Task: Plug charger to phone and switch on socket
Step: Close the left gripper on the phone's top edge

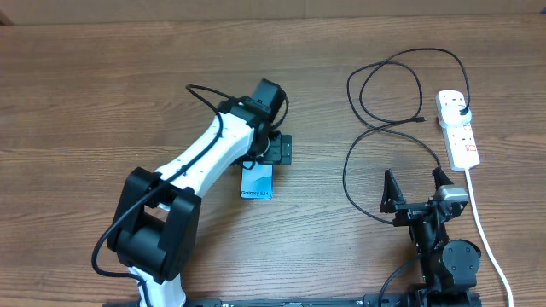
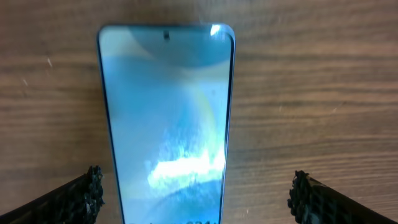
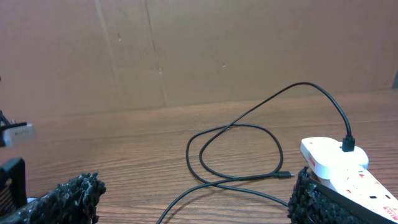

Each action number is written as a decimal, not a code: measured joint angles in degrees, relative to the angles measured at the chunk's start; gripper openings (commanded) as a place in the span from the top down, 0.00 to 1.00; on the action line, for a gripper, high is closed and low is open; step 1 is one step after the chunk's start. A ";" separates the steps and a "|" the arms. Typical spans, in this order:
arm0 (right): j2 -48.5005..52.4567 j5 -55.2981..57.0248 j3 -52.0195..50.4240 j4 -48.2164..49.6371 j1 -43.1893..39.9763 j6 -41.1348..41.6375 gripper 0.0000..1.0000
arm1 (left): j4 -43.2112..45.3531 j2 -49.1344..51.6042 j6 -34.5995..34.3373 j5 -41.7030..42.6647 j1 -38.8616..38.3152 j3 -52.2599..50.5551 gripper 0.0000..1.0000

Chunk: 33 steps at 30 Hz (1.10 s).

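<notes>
The phone (image 1: 257,183) lies flat on the table with its light-blue screen up; it takes up about a third of the left wrist view (image 2: 168,112). My left gripper (image 2: 196,198) is open just above it, one finger on each side, touching nothing. The charger, a thin black cable (image 1: 375,94), loops on the table at the right. Its black plug (image 1: 461,108) sits in the white socket strip (image 1: 458,128), and its small connector (image 3: 285,175) lies free on the wood. My right gripper (image 3: 196,198) is open and empty near the front edge, with the cable loops ahead of it.
The strip's thick white cord (image 1: 486,230) runs down the right side to the front edge. A brown cardboard wall (image 3: 186,50) stands behind the table. My left arm (image 1: 196,162) stretches diagonally across the table's middle.
</notes>
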 measured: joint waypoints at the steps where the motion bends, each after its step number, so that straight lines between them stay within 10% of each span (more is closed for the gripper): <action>1: 0.00 0.00 0.00 0.02 0.00 -0.02 0.00 | -0.44 0.20 -0.33 -0.37 -0.26 0.00 0.00; 33: 0.00 -0.02 0.00 -0.02 0.00 0.00 0.00 | 5.01 1.40 0.68 -3.08 -0.24 -4.63 0.00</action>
